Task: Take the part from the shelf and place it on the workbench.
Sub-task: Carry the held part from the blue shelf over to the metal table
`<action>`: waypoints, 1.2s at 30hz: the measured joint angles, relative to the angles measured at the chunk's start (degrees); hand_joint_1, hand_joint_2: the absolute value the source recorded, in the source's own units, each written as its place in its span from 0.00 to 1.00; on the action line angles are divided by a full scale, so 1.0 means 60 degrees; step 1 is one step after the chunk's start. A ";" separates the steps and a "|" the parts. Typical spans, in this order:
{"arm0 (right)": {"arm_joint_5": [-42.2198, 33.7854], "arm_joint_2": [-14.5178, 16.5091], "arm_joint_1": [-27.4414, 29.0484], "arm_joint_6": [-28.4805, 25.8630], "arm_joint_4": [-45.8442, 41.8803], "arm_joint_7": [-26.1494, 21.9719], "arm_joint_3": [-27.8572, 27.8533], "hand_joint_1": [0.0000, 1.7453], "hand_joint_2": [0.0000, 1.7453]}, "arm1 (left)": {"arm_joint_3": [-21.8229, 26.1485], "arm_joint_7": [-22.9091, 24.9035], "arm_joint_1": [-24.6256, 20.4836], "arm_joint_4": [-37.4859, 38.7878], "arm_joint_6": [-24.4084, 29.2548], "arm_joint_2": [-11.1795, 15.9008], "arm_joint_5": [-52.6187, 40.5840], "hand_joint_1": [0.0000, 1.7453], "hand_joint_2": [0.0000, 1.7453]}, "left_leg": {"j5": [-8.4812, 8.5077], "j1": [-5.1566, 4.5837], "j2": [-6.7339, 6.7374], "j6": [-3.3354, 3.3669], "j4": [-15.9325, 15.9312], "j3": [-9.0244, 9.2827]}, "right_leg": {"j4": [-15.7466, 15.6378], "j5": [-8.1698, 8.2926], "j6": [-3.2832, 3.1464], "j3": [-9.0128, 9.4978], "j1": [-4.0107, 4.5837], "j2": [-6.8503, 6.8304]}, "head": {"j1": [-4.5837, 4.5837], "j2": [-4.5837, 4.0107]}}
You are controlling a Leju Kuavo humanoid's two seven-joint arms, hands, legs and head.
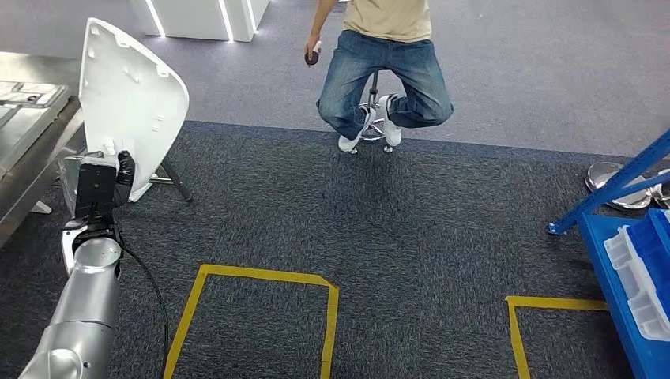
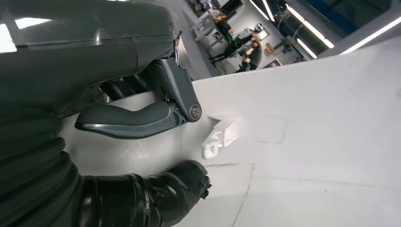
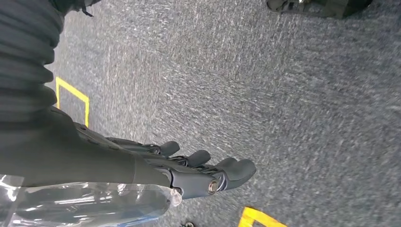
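Currently no legible brand, label or writing on any surface. Left hand (image 1: 118,175) raised at the lower edge of the large white moulded plastic shell part (image 1: 130,99), grasping it: thick grey thumb (image 2: 127,122) laid flat against the inner white face, dark fingers (image 2: 156,198) wrapped round the edge opposite the thumb. Small white moulded clip (image 2: 220,136) on the part's inner face just beyond the thumb tip. Part held upright, well above the fingers, beside the grey metal workbench (image 1: 28,134). Right hand (image 3: 189,170) hanging over grey carpet (image 3: 265,85), fingers loosely curled and apart, holding nothing. Yellow floor tape (image 3: 71,94) near that hand. Seated person (image 1: 383,59) well apart.
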 joint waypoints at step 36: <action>-0.0148 -0.0024 0.0013 0.0172 -0.0004 -0.0142 -0.0170 0.00 1.00 | -0.0170 0.0005 0.0119 -0.0222 -0.0731 0.0165 0.0175 1.00 1.00 | 0.0100 0.0051 -0.0367 0.0206 -0.0038 -0.0033 | 0.2477 -0.1285 0.0110 -0.1169 -0.0080 0.1147 | -0.0036 0.0000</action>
